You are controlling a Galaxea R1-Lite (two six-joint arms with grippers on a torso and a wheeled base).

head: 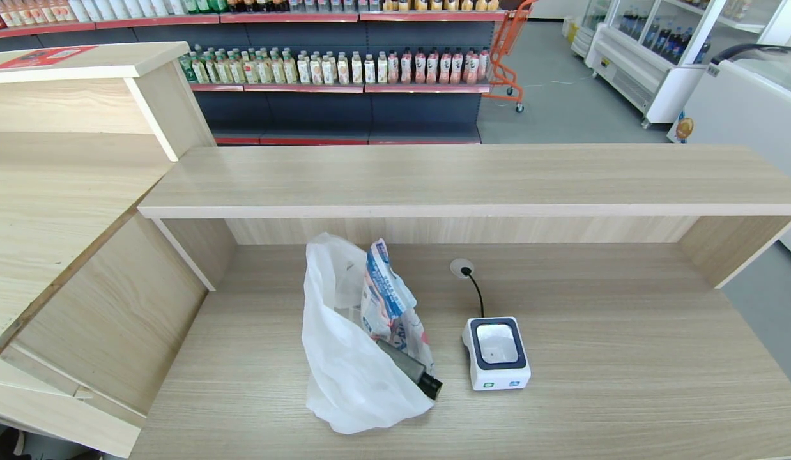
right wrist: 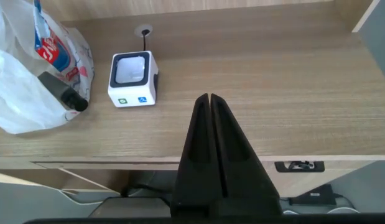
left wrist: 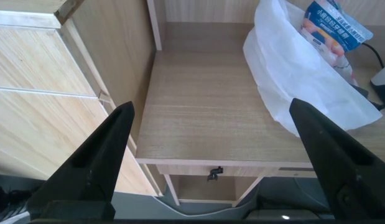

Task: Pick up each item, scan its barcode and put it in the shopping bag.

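A white plastic shopping bag (head: 344, 358) lies on the wooden counter, left of centre. A blue and white snack packet (head: 386, 300) stands in its mouth, and a dark bottle with a black cap (head: 418, 374) pokes out of it towards the scanner. The white barcode scanner (head: 496, 352) sits just right of the bag, its black cable running back to a hole in the counter. My left gripper (left wrist: 211, 137) hangs open off the counter's front left corner, with the bag (left wrist: 304, 81) beyond it. My right gripper (right wrist: 209, 102) is shut and holds nothing, near the front edge, with the scanner (right wrist: 132, 79) farther off.
A raised wooden ledge (head: 472, 179) runs across the back of the counter, and a taller wooden unit (head: 63, 191) walls off the left side. The counter right of the scanner (head: 638, 358) is bare. Store shelves with bottles (head: 338, 67) stand behind.
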